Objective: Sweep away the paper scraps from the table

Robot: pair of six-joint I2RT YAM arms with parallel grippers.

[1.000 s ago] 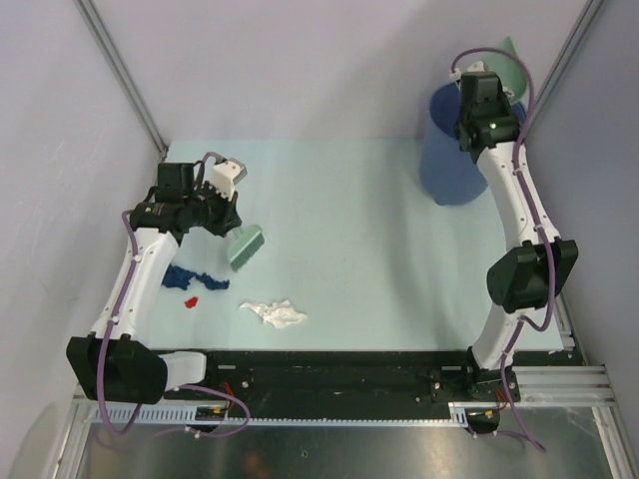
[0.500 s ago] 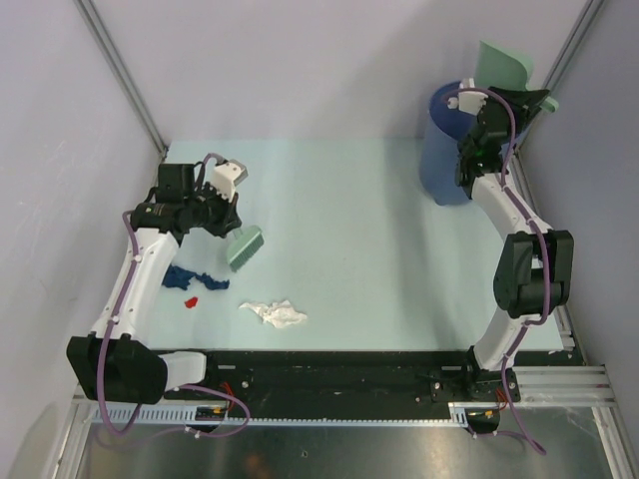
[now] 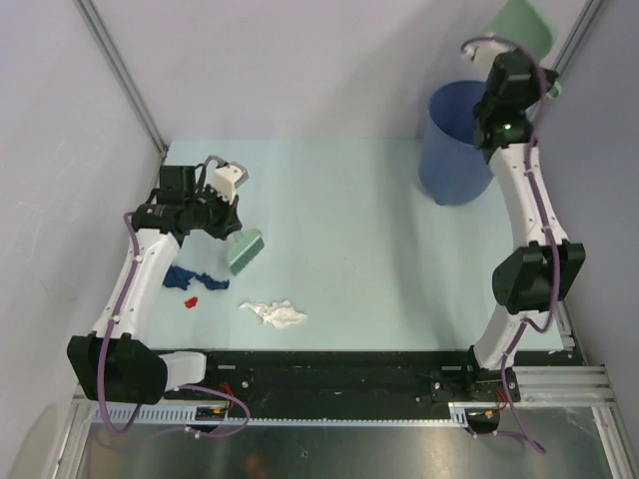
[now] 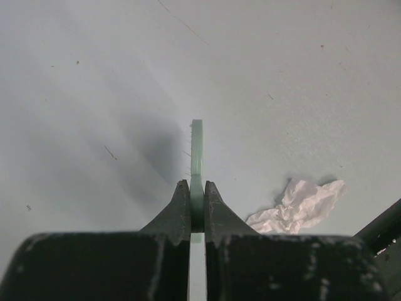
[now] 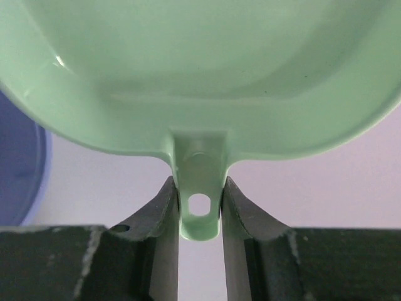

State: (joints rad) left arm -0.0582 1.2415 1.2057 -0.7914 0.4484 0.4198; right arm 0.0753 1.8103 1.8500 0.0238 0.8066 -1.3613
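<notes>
Paper scraps: three wads lie at about 8 o'clock on the desk (image 3: pixel 359 200) — a dark blue scrap (image 3: pixel 192 277), a small red scrap (image 3: pixel 192 299) just off its near edge, and a white scrap (image 3: pixel 274 313) just toward 4 o'clock of them, near the black front rail (image 3: pixel 339 371).
Brush: the pale green hand brush (image 3: pixel 245 249) sits just beyond the blue scrap, at its 1 o'clock, head tilted down toward the desk.
Left gripper (image 4: pixel 191 210): closed narrowly on the brush handle; in its wrist view the white scrap shows at 4 o'clock.
Dustpan: the pale green dustpan (image 5: pixel 200 69) is high at 1 o'clock, above and beyond the blue bucket (image 3: pixel 455 145).
Right gripper (image 5: pixel 199 210): clamped on the dustpan's handle tab.
Step in hand: lifting the pan up and away beyond the bucket; three scraps are not yet collected.
Next move: bring the pan down flat beside the scraps, lip on the desk, then draw the brush through them toward it; the white wad lies apart and may need its own stroke.
</notes>
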